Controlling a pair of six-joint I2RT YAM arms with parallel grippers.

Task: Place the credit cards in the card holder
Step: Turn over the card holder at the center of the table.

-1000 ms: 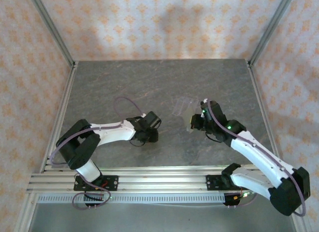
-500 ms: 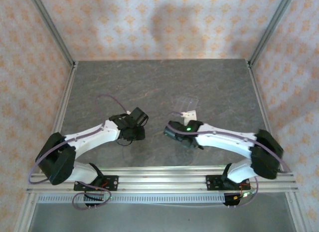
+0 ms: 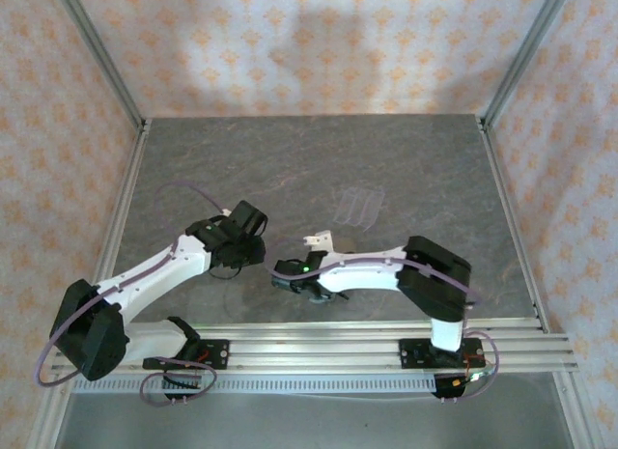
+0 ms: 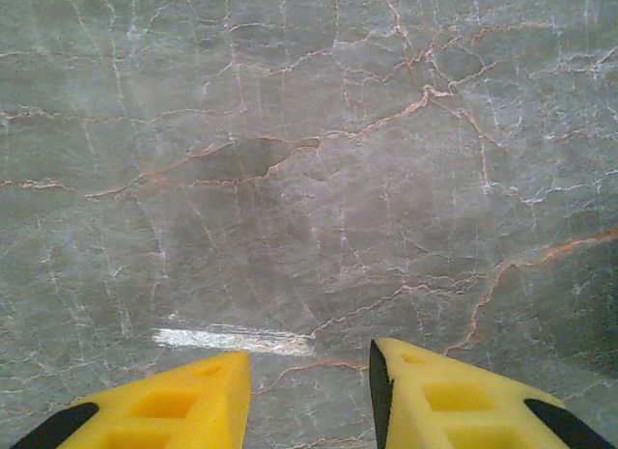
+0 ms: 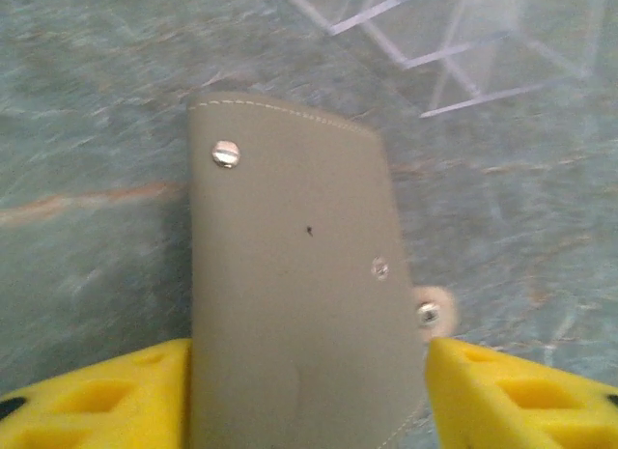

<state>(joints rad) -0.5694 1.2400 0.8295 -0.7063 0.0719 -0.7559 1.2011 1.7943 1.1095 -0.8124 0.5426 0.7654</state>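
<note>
Progress: early stage. The holder is not in hand yet, and I judge that loading the cards is all left to do.

Table (image 3: 290, 159): grey marbled surface lying under both tools.

Right gripper (image 5: 309, 357): the fingers are open around both long edges of the card holder (image 5: 290, 256), so I read it as not yet clamped on it. The holder is sitting between the fingers and sticking out ahead of them, grey face toward the wrist camera. It is looking folded flat, so I cannot tell whether anything is inside.

Left gripper (image 4: 309, 357): the jaws are standing apart and carrying nothing, with bare marble between and ahead of the tips. In the top view it is sitting just to the left of the right tool.

Clear rack (image 3: 359, 206): it is lying on the table ahead of the holder, apart from it. Its contents are too faint to tell.

Small details: a metal snap (image 5: 225, 154) is sitting at the holder's far corner. A tan tab (image 5: 428, 312) is poking out beside the right finger.
</note>
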